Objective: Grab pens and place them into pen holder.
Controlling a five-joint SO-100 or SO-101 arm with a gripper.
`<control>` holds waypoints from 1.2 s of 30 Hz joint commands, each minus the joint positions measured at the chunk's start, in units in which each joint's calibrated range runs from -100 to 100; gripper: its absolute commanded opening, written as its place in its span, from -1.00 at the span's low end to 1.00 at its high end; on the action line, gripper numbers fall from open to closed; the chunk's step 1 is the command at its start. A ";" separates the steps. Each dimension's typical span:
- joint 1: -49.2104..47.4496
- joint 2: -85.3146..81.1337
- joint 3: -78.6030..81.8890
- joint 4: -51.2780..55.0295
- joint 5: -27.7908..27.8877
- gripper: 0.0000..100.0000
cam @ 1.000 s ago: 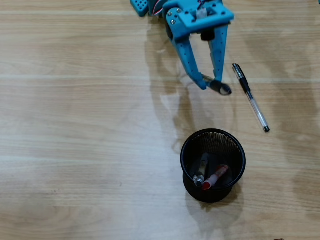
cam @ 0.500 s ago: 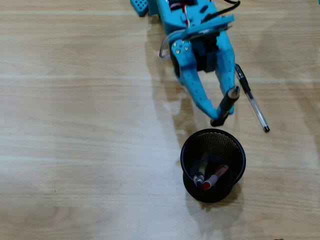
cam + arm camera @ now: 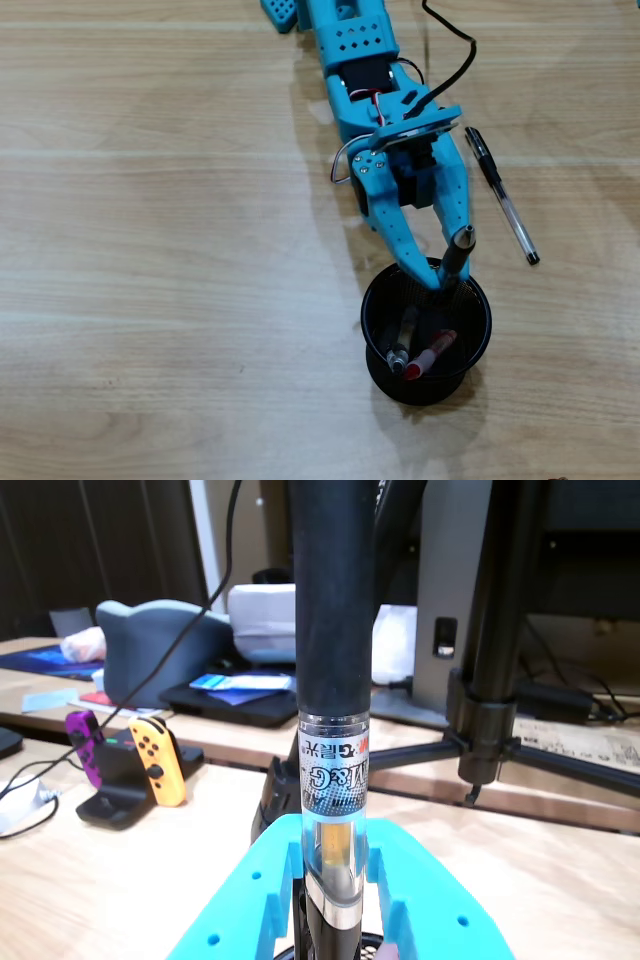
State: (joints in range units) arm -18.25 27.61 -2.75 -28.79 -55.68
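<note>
So in the overhead view we've got loads of bare light wood-grain table (image 3: 150, 250) on the left half, nothing crowding that side. The bright blue plastic two-finger gripper (image 3: 440, 278) is clamped on a clear-barrelled pen with a black cap (image 3: 455, 258), and its tips sit right over the rim of the round black wire-mesh pen holder (image 3: 373, 310) at about 12 o'clock, the pen standing nearly upright there. Inside the cup we can see a red-and-clear pen (image 3: 432, 355) leaning beside a darker clear pen (image 3: 402, 345). One more clear ballpoint with black grip (image 3: 500, 195) lies flat on the table at roughly 1 o'clock from the holder, just beside the gripper, not touching. In the wrist view the held pen (image 3: 335, 780) fills the middle, printed label on its barrel, squeezed between the blue fingers (image 3: 260, 900).
</note>
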 commanded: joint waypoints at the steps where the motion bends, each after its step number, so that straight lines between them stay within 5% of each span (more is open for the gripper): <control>1: 0.64 -0.65 -0.69 -1.42 -0.23 -0.94; 7: 0.37 -0.73 -0.51 -0.69 -0.23 -0.62; 19: -2.19 -0.90 -0.42 -0.05 0.24 -0.62; 27: -6.12 -4.73 -0.69 18.72 0.87 -0.97; 36: -9.60 -14.24 -0.51 41.32 8.51 -0.95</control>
State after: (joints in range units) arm -27.01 19.80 -2.84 6.52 -48.87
